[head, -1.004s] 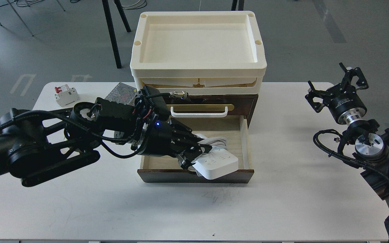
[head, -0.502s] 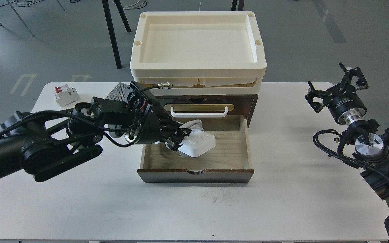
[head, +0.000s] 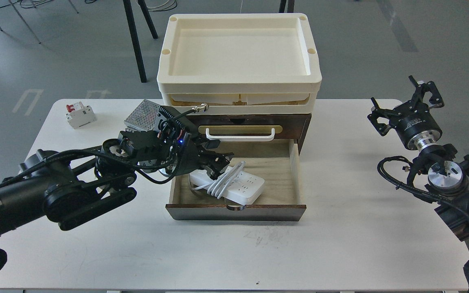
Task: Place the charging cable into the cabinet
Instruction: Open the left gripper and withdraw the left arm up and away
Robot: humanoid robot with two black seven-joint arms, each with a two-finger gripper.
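charging cable [head: 240, 188]: flat white rectangular strip, rows of sockets, white cord looped round its middle; lies askew on the light wood floor of the pulled-out drawer, left of centre.
cabinet [head: 295, 126]: small dark brown wooden unit, white bar handle [head: 240, 134] on a brass plate.
left gripper [head: 217, 160]: black, fingers spread apart just above the strip's left end, nothing held.
right gripper [head: 405, 103]: black, fingers splayed, empty, well apart at the table's right.
table [head: 340, 244]: smooth white top, rounded corners; grey floor behind.
cream trays [head: 238, 53]: matte plastic, stacked on the cabinet.
metal box [head: 143, 114]: silver, perforated, partly behind the left arm.
circuit breaker [head: 79, 114]: white, red switch, far left.
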